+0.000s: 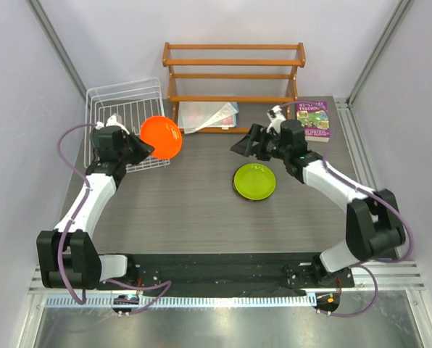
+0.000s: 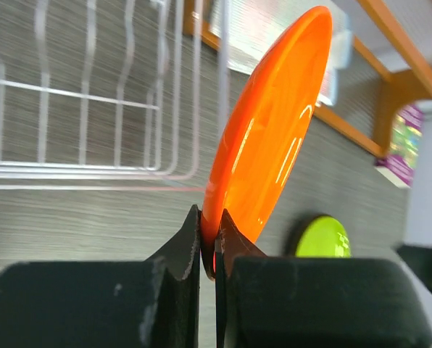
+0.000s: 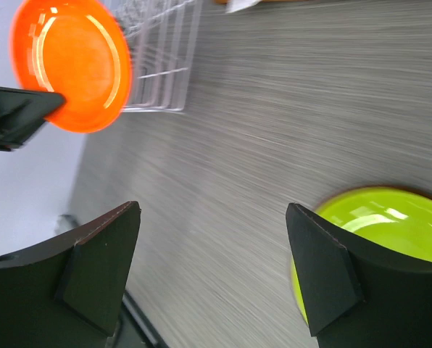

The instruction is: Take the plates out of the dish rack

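My left gripper (image 1: 140, 148) is shut on the lower rim of the orange plate (image 1: 162, 137), holding it on edge in the air just right of the white wire dish rack (image 1: 125, 101). In the left wrist view the fingertips (image 2: 190, 235) pinch the orange plate's (image 2: 274, 130) rim, with the dish rack (image 2: 93, 109) behind. The lime green plate (image 1: 254, 181) lies flat mid-table, a dark rim showing under it. My right gripper (image 1: 245, 143) hovers open and empty above the table, beyond the green plate. In the right wrist view, the right gripper (image 3: 212, 210) has bare table between its jaws and the green plate (image 3: 390, 225) at the right.
An orange-brown wooden shelf (image 1: 234, 72) stands at the back, with pale papers (image 1: 212, 116) on its lowest level. A purple book (image 1: 314, 119) lies at the back right, close to my right wrist.
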Action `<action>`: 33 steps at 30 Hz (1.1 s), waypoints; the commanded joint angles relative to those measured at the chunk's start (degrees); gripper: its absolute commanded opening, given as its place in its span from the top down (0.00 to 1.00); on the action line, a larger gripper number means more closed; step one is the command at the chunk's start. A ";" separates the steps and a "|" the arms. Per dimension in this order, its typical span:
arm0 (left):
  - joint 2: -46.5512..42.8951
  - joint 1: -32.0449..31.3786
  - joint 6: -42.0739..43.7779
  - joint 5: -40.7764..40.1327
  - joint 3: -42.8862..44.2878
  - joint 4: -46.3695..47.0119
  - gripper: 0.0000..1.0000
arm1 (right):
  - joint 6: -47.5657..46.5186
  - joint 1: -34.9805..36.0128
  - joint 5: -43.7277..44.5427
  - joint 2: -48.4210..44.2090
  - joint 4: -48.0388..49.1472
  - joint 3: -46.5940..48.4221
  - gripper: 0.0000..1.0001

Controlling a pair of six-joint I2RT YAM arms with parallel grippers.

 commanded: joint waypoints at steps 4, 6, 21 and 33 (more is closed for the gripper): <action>-3.93 -0.74 -6.72 12.96 -3.45 10.69 1.00 | 13.93 6.17 -9.68 14.41 25.19 5.84 0.12; -4.10 -1.27 -7.07 13.33 -4.16 12.09 1.00 | 15.16 7.84 -9.50 16.53 25.65 8.38 0.12; -4.11 -6.02 -8.66 14.03 -7.59 15.09 1.00 | 16.58 10.57 -11.43 29.53 26.01 21.48 0.14; -3.93 -8.04 -7.26 11.93 -7.15 14.57 0.59 | 7.70 9.43 -11.35 26.48 15.56 21.67 0.95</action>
